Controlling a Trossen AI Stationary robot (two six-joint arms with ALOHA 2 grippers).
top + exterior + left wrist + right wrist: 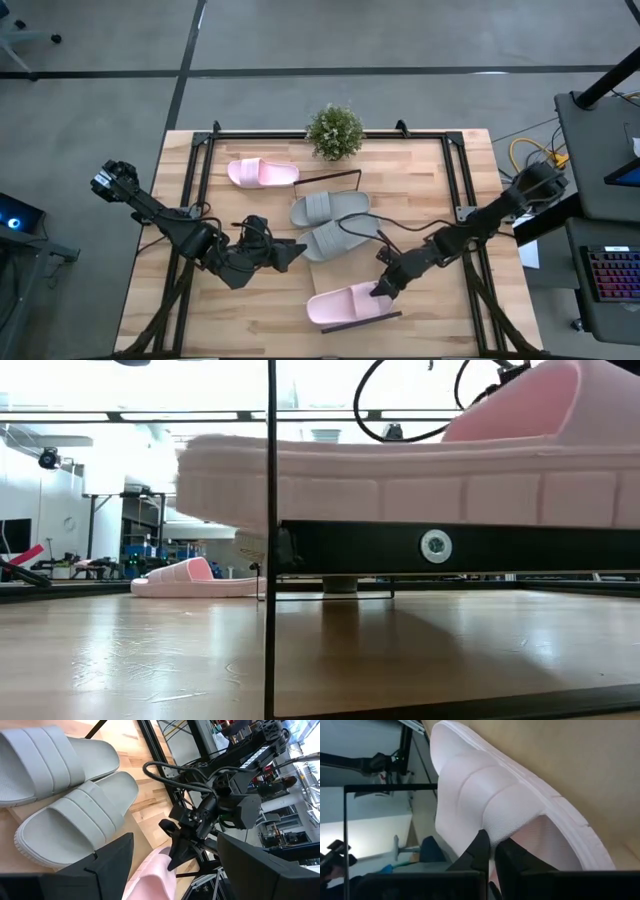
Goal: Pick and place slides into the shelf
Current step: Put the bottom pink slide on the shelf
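Note:
A pale pink slide (345,303) lies across the near end of the shelf (366,318), with my right gripper (385,288) shut on its strap. The low view shows its sole (400,485) on the shelf's black end bar (520,548), beside a thin wire rim (270,590). Two grey slides (328,208) (335,240) lie side by side on the shelf's board (22,815). A second pink slide (262,173) rests sole-down on the table at the far left. My left gripper (297,250) hovers open just left of the grey slides, touching nothing. My right gripper pinches the pink slide's strap at its edge (495,827), one finger on the strap's outer face and the other under it, in the foot opening. The fingers come from the table's right, slanting down. The slide stays level, sole down, on the shelf's near end.
A small potted plant (334,131) stands at the table's far edge. Black frame rails (200,190) (462,190) run along both sides of the tabletop. Bare wood (250,320) lies at the near left. A desk with a keyboard (612,275) stands right of the table.

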